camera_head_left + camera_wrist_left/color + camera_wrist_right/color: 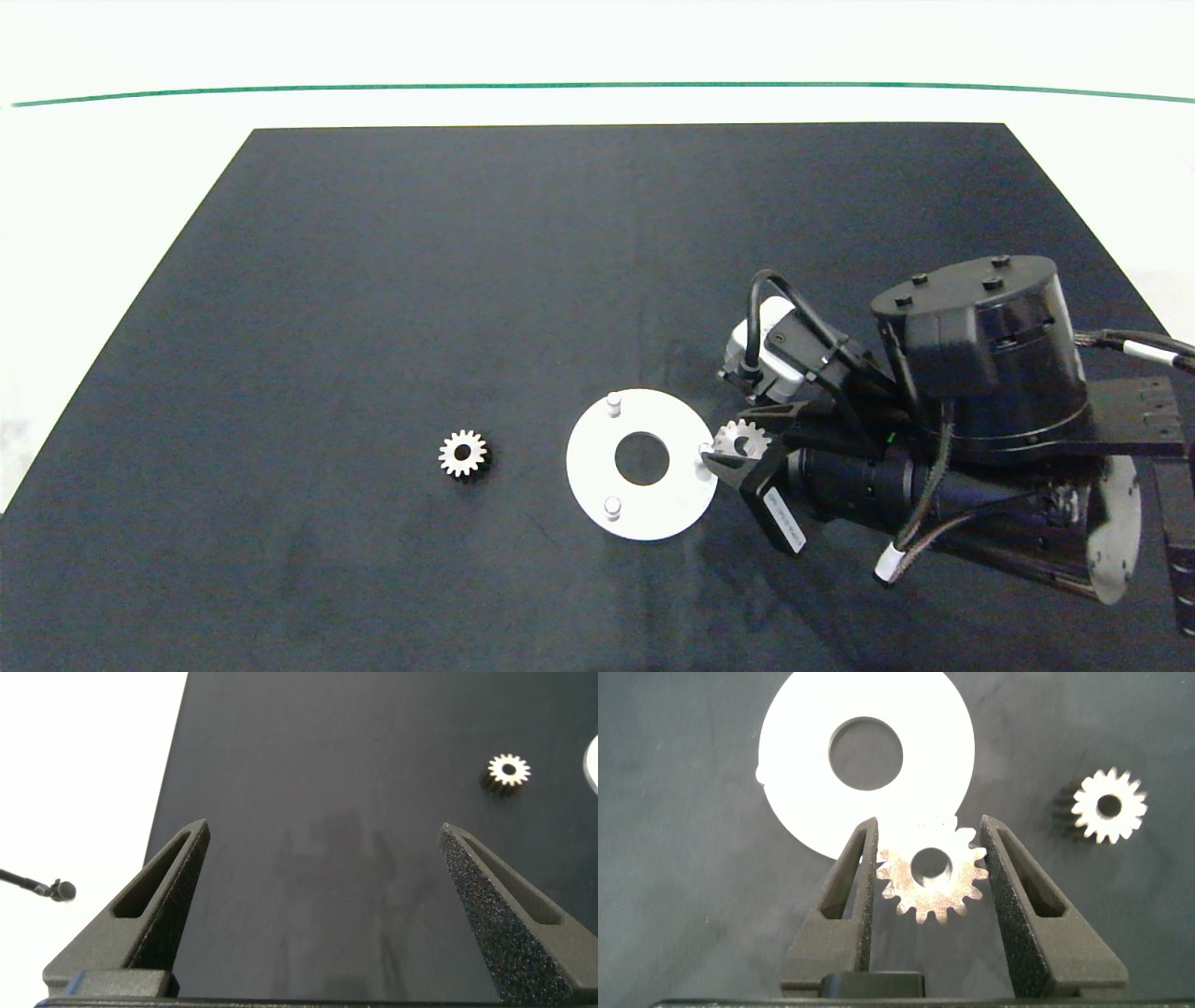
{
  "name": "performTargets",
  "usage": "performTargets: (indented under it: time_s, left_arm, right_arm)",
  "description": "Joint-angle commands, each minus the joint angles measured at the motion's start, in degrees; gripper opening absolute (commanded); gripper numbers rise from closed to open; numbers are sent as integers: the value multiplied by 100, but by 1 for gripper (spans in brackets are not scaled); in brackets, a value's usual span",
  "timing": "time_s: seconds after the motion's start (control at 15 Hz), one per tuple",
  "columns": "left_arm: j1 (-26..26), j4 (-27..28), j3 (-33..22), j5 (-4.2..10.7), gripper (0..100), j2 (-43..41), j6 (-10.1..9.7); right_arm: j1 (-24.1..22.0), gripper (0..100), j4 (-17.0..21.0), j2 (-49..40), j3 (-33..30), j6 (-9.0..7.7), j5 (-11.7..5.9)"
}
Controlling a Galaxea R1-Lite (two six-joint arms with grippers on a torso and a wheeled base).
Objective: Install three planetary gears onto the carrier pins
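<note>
Right claw (929, 849) clenched on a planetary gear (932, 872) at the white disc (597, 485) rim; left claw (322, 840) released.

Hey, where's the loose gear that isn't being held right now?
In the head view the loose gear lies flat on the black mat, left of the white disc, apart from it.
</note>
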Motion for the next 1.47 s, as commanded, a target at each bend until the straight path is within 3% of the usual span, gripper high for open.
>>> performTargets:
  time_s: [0.07, 1.47]
  left_arm:
    - [0, 5, 2, 6, 100, -1, 3]
    - [-27, 5, -156, 6, 100, -1, -5]
  right_arm:
    - [4, 7, 60, 325, -250, 148, -5]
    - [-181, 7, -98, 835, -513, 184, 4]
